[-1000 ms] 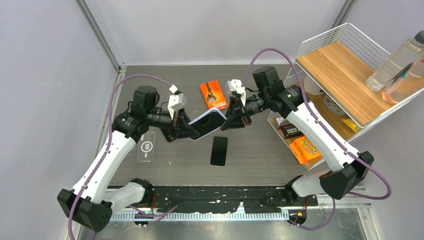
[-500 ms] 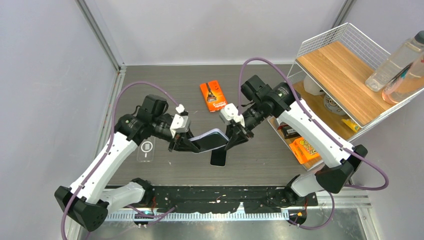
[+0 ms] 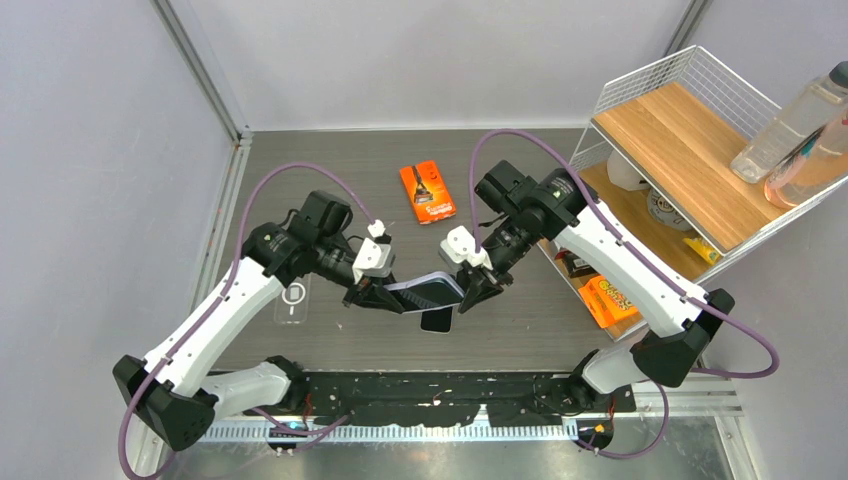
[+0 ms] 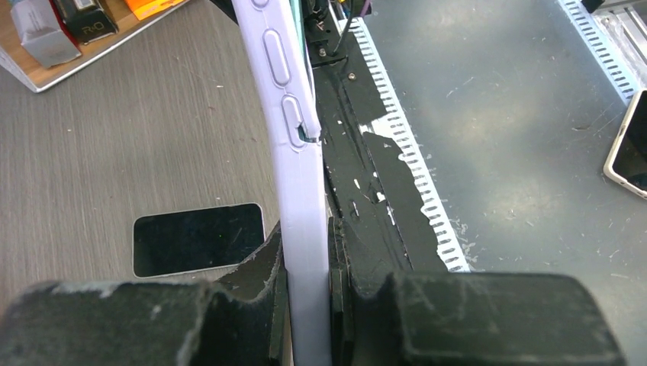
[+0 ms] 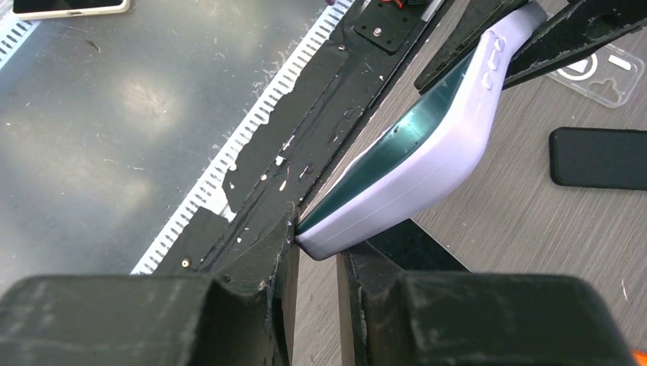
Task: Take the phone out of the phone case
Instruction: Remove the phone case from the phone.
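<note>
Fingers [image 4: 255, 263] of your left gripper [image 4: 305, 244] are pinching one short end of the phone case [image 4: 294, 152], clamped flat across its thickness. Your right gripper [image 5: 317, 236] is closed on the opposite end, with only a corner of the case nipped between its fingers [image 5: 267, 252]. The case hangs in the air between the two grippers, above the table [image 3: 300, 180], close to its near edge and about midway between its left and right edges. The phone [image 5: 385, 152] is seated inside, showing as a dark green band along the lilac rim. The long axis runs from one gripper to the other, roughly parallel to the near edge, with the screen side facing up toward the top camera. Neither arm is nearer; each holds its own end. Because the left grip squeezes case and phone together, you will probably need one gripper to shift to the rim alone before the phone can be pushed free. Note a second, bare black phone [image 3: 436, 320] lying on the table directly below, and a clear case [image 3: 293, 293] toward the left edge.
</note>
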Action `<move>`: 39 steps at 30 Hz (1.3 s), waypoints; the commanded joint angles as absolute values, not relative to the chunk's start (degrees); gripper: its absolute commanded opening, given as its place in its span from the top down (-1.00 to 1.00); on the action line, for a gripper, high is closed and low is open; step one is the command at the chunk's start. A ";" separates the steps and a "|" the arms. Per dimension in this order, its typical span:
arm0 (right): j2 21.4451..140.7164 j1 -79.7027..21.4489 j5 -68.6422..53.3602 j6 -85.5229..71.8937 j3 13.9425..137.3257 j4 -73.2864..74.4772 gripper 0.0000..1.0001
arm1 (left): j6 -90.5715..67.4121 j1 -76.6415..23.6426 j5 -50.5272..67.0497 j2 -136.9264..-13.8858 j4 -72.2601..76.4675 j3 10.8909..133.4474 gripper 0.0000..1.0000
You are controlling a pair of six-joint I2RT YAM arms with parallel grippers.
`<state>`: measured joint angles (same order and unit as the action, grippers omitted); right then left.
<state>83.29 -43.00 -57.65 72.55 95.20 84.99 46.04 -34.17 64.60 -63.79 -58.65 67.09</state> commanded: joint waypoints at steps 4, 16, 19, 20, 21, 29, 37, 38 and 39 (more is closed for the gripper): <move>82.61 -43.00 -56.35 76.30 98.26 78.61 0.89 | 53.37 -39.09 67.98 -64.20 -67.78 68.22 1.00; 82.96 -44.99 -53.59 77.82 98.40 78.89 0.89 | 55.89 -41.03 66.39 -65.91 -69.86 69.39 1.00; 82.58 -45.00 -52.90 75.20 97.87 76.50 0.89 | 55.85 -41.13 65.97 -65.77 -69.50 69.23 1.00; 82.15 -45.00 -52.69 72.17 97.09 73.92 0.89 | 55.82 -41.13 65.74 -65.54 -69.23 69.09 1.00; 81.81 -45.00 -51.89 69.75 96.58 71.94 0.89 | 55.73 -41.13 65.28 -65.30 -68.95 68.82 1.00; 76.59 -43.46 -33.56 37.22 87.30 43.85 0.58 | 50.84 -40.11 60.29 -62.93 -63.51 67.05 1.00; 70.57 -39.23 -40.11 40.01 83.44 45.83 -0.20 | 38.78 -30.87 59.71 -60.03 -51.88 66.04 1.00; 70.05 -39.21 -41.47 41.45 83.38 48.39 -0.21 | 37.88 -30.08 59.33 -59.82 -50.96 66.04 1.00; 68.99 -39.20 -42.00 44.18 83.38 49.82 -0.23 | 36.87 -29.46 58.90 -59.61 -49.93 65.96 1.00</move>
